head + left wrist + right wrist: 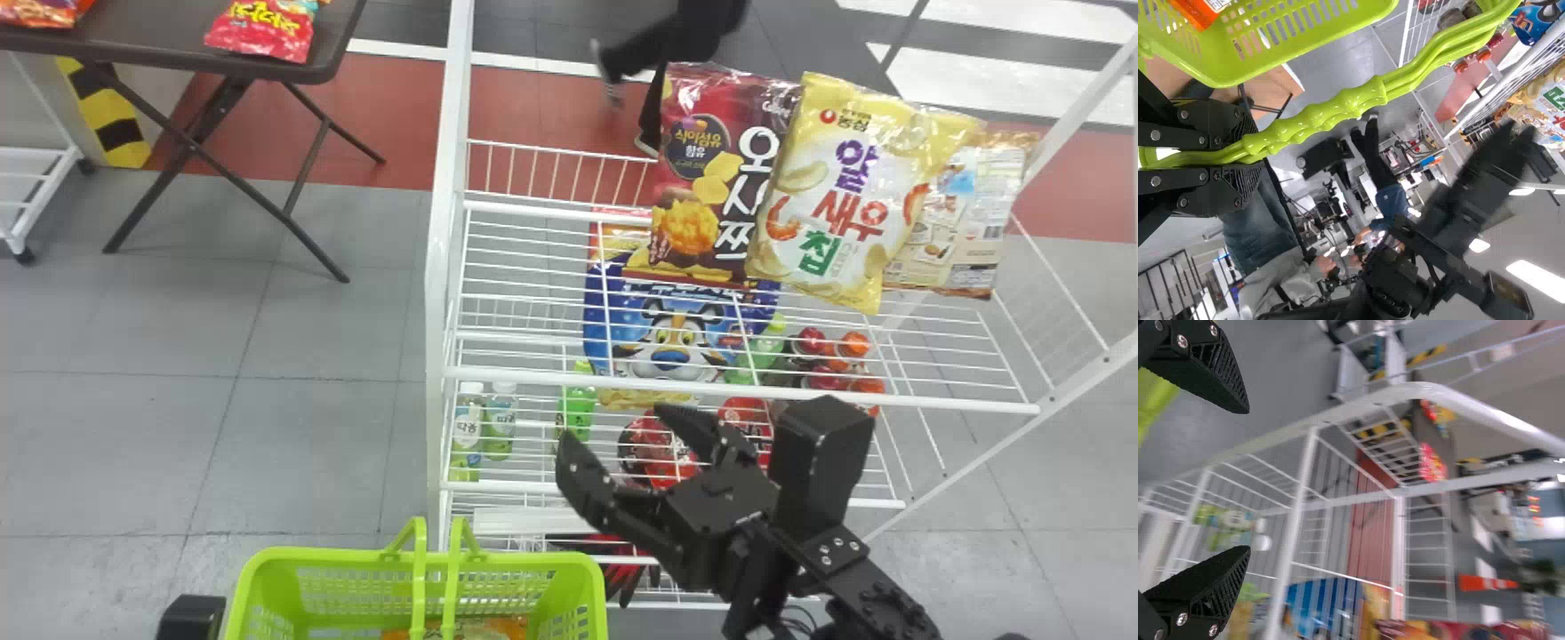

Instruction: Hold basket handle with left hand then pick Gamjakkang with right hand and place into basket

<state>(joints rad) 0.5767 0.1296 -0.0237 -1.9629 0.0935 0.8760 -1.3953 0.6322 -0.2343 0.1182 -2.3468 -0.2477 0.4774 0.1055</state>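
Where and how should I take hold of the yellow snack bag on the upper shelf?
Probably pinch the yellow snack bag by its top edge, from above: it stands facing the robot, and that edge looks flatter than the puffed body.

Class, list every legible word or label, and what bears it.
"농심": yellow shrimp-chip bag
"알새우칩": same bag
"식이섬유 함유": maroon snack bag
"따옴": white-capped bottle
Too small, blurred or partly covered: the maroon bag's large name, the blue tiger-faced bag, other packs' print.

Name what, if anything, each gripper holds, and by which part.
The left gripper holds the basket by its handle, near the ridged grip's end; the right gripper holds nothing.
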